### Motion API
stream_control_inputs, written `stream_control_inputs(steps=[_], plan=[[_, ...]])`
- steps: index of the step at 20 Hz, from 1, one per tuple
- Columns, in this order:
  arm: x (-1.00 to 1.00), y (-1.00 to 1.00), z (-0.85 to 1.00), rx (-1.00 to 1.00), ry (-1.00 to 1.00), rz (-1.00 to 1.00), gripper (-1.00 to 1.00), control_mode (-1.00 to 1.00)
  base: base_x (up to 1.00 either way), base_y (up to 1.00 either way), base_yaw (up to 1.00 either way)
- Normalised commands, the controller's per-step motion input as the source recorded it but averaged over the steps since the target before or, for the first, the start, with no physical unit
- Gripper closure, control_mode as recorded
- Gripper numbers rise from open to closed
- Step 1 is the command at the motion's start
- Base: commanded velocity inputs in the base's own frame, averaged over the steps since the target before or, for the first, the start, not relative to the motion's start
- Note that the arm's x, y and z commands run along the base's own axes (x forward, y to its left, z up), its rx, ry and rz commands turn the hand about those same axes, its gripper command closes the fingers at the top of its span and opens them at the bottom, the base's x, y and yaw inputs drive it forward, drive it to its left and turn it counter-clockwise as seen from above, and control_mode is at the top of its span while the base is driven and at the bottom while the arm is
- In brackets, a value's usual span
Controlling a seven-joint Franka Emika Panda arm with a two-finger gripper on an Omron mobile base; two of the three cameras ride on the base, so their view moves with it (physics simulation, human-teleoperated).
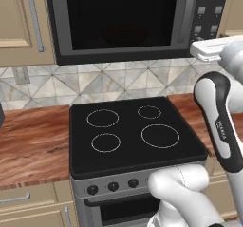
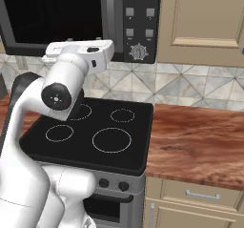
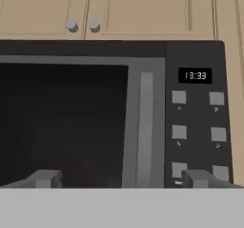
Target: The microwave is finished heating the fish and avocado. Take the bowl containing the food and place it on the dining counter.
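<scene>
From the left base view, the microwave (image 1: pixel 123 19) is hanging shut above the black stove (image 1: pixel 133 131), my arm rising at right. Across in the right base view, my hand is pointing at its door handle. Up close, my gripper (image 3: pixel 119 178) is sitting open, fingertips (image 3: pixel 45 178) spread before the door handle (image 3: pixel 144 127)
</scene>
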Motion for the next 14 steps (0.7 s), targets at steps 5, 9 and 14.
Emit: stream_control_inputs(steps=[5, 9, 14], plan=[[0.78, -0.2, 0.27, 0.06, 0.0, 0.0, -1.0, -1.0, 0.0, 0.0, 0.0], [0.85, -0.24, 0.21, 0.07, 0.0, 0.0, -1.0, -1.0, 0.0, 0.0, 0.0], [0.83, -0.17, 0.05, 0.01, 0.1, 0.0, -1.0, -1.0, 0.0, 0.0, 0.0]])
